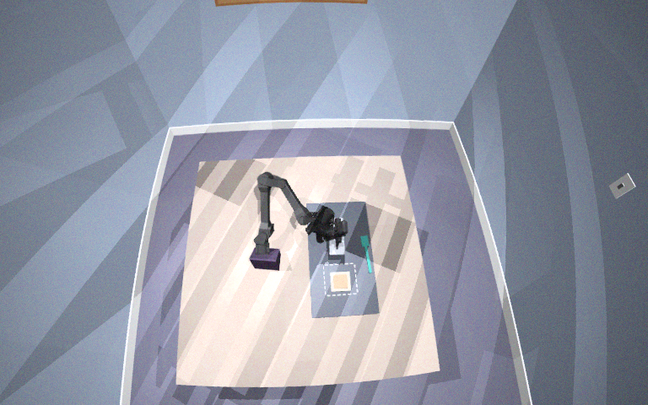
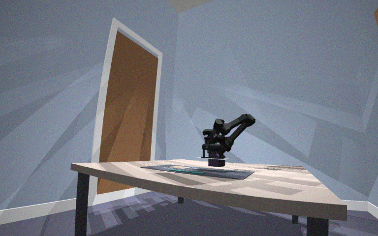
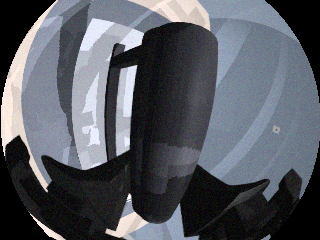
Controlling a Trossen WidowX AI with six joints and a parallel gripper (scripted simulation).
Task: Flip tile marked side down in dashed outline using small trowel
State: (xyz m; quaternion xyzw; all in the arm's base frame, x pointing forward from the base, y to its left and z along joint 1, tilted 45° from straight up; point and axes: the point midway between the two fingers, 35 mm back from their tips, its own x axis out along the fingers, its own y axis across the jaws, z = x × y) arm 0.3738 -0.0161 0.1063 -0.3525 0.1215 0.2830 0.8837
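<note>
The small trowel (image 1: pixel 337 249) (image 3: pixel 95 75) has a thick dark handle and a flat pale blade. My gripper (image 1: pixel 334 229) (image 3: pixel 158 153) is shut on its handle. The blade is level and raised above the mat (image 1: pixel 320 305) (image 2: pixel 236 175), beyond the tile's upper side in the top view. The tile (image 1: pixel 340 281) (image 2: pixel 178 167) lies flat inside the dashed outline (image 1: pixel 327 295), apart from the trowel. Its tan, pale-rimmed face is up, and no dark mark shows on it. Its underside is hidden. The fingertips are hard to make out in the top and exterior views.
A teal flat-ended tool (image 1: pixel 366 253) (image 2: pixel 189 171) lies along the mat's right side in the top view, beside the tile and the raised trowel. The arm's dark purple base (image 1: pixel 265 260) stands on the table (image 1: pixel 229 334), left of the mat.
</note>
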